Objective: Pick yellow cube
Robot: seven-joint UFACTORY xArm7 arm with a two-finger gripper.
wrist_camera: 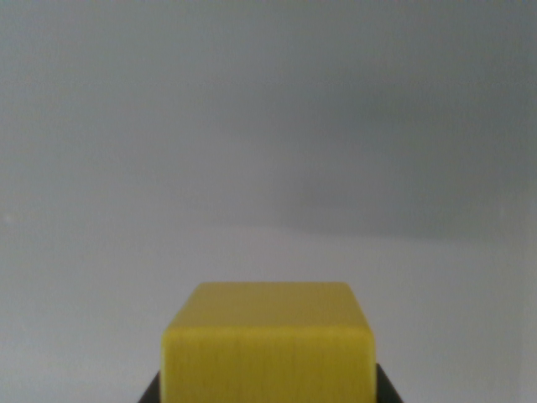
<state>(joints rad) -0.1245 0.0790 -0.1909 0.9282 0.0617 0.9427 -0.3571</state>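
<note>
A plain, pale grey surface [268,151] is seen filling the wrist view, blurred and featureless, shaded slightly darker toward the wrist view's upper right.

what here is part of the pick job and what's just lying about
Part of the job: yellow cube, at the bottom centre of the wrist view; dark gripper parts show at its lower corners.
Lying about: nothing else visible, only a plain grey surface.
</note>
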